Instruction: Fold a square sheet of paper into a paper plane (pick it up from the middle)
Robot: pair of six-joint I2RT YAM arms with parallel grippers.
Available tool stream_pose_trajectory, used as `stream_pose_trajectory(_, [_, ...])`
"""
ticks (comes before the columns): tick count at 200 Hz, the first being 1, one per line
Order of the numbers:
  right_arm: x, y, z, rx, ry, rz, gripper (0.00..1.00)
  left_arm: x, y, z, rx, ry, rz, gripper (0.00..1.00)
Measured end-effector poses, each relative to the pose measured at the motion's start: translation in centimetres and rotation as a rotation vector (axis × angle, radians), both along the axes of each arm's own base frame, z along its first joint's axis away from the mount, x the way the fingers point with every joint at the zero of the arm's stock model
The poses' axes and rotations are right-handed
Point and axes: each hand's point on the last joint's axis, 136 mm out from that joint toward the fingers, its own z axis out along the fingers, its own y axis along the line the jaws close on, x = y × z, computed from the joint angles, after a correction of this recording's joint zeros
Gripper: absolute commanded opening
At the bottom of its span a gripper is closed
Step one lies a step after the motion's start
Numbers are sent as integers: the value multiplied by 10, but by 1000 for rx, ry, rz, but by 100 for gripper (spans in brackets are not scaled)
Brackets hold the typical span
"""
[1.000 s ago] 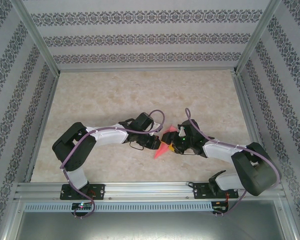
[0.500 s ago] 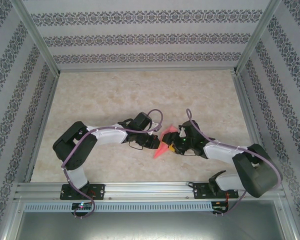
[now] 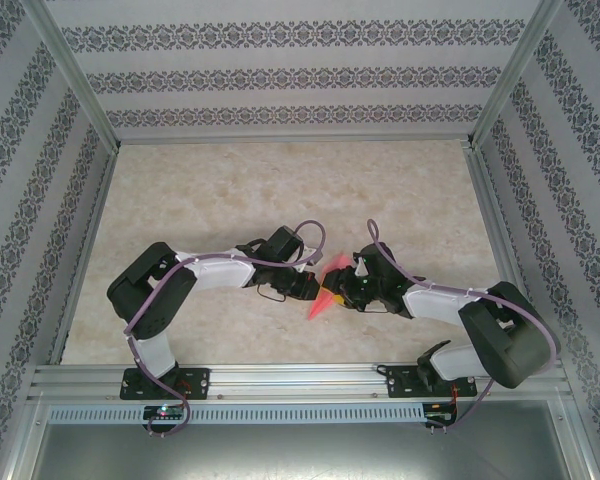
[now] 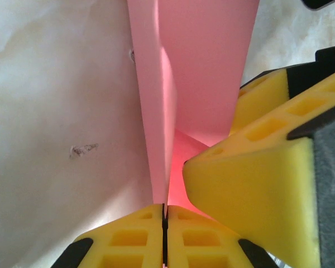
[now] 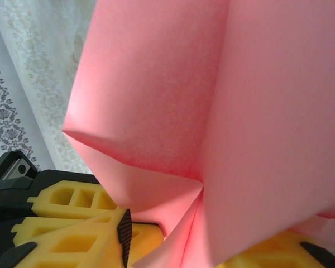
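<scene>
The pink-red sheet of paper [image 3: 327, 287], folded into a narrow pointed shape, hangs between both grippers just above the table. My left gripper [image 3: 313, 286] is shut on its lengthwise fold. In the left wrist view the two yellow fingers [image 4: 137, 234] of the left gripper [image 4: 165, 211] meet on the paper's [image 4: 195, 67] edge. My right gripper [image 3: 344, 290] faces it from the right, and one of its yellow fingers [image 4: 251, 184] lies beside the fold. In the right wrist view my right gripper [image 5: 206, 248] straddles the paper's [image 5: 223, 100] folded layers with its jaws still apart.
The marble-patterned table [image 3: 280, 190] stretches beyond the arms. Patterned walls [image 3: 280, 75] and an aluminium frame [image 3: 70, 100] close it in on three sides. A metal rail [image 3: 300, 380] runs along the near edge by the arm bases.
My right gripper has shifted slightly left, closer to the left gripper, and its jaws have narrowed around the paper. The left gripper keeps its hold.
</scene>
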Motion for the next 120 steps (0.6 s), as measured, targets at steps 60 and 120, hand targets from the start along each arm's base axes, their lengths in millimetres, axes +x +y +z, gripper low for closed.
stream_pose_trajectory(60, [-5, -1, -5, -25, 13, 8, 29, 0, 0, -1, -2, 0, 0, 10])
stream_pose_trajectory(120, [-14, -6, -10, -48, 23, 15, 29, 5, 2, -3, -9, 2, 21, 10])
